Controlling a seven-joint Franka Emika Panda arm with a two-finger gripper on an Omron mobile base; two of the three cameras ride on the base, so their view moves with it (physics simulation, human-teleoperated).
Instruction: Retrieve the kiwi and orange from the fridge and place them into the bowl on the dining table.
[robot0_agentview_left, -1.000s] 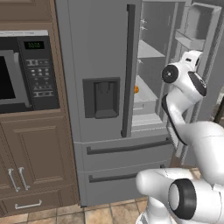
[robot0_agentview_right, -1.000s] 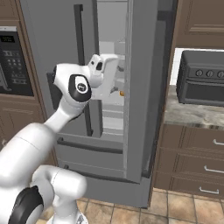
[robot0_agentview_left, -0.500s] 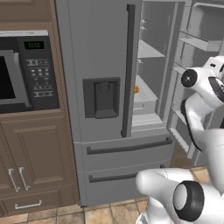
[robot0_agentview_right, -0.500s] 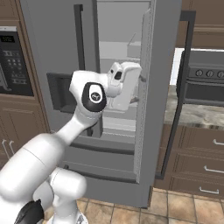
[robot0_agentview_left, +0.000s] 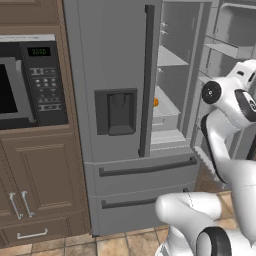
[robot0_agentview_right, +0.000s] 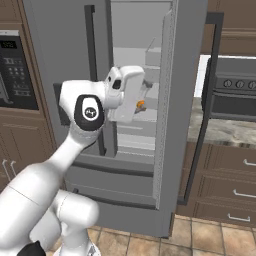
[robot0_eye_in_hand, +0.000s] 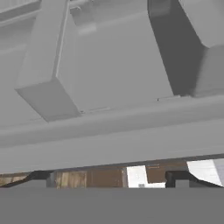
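From the left base view, I see the fridge (robot0_agentview_left: 120, 115) with its right door swung open. The orange (robot0_agentview_left: 155, 102) sits on a shelf inside, peeking out just past the edge of the shut left door. A second ago my arm was in front of the open door's bins. Now it is still off to the right, so the way in to the fruit is free. I think the door job is done and the reach for the fruit comes next.

From the right base view, the open door stands edge-on in the middle. The orange (robot0_agentview_right: 141, 105) shows as a small bright spot just beside my white hand. My hand is farther back from the shelves than before. The gripper itself is just right of the hand, so I can see its tips here.

From the hand view, I am very close to pale grey fridge parts, maybe door bins, but it is hard to say which. The gripper (robot0_eye_in_hand: 107, 177) has its two dark tips far apart with nothing between them. I cannot make out the kiwi anywhere.
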